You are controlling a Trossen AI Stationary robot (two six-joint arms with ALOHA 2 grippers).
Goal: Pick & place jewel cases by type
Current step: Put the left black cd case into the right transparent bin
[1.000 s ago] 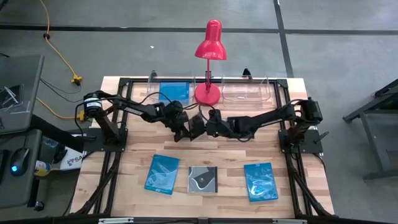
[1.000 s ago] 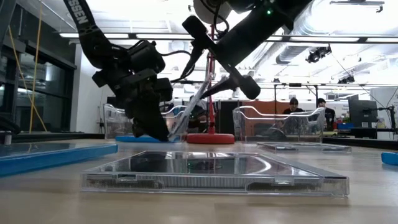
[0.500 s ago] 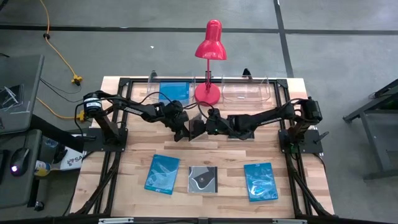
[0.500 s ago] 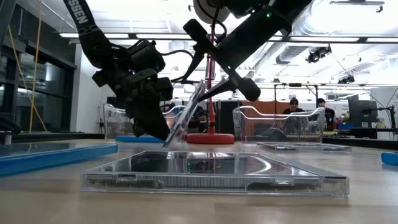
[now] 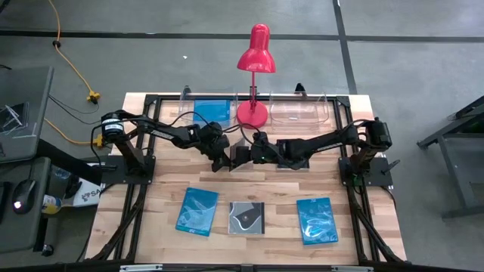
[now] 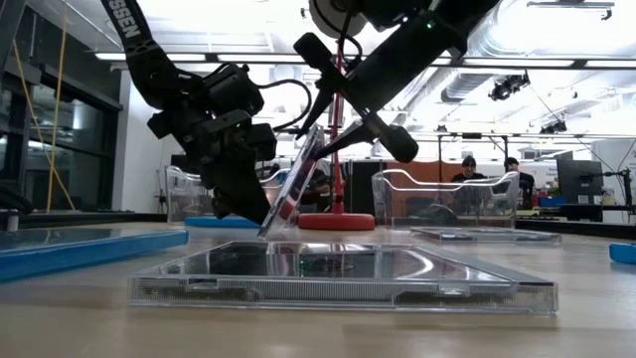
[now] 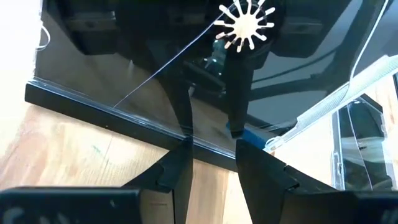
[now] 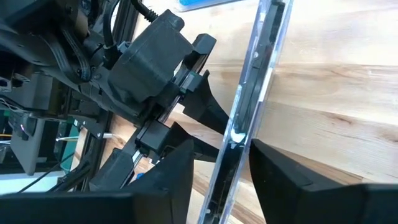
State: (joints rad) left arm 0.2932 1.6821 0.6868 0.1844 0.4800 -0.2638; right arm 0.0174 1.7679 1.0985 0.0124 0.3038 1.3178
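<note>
Both grippers meet at the middle of the table (image 5: 151,189), in front of the red lamp (image 5: 254,75). The left gripper (image 7: 211,144) is at the lower edge of a dark case (image 6: 295,184), which stands tilted on its edge. The right gripper (image 8: 221,165) has its fingers on both sides of the same case, touching or nearly so. Three more cases lie flat near the front edge: blue (image 5: 197,211), dark with white swirl (image 5: 246,217), blue (image 5: 317,220).

Partial white letters "SSEN" on left arm (image 6: 139,45); nothing else legible.
</note>
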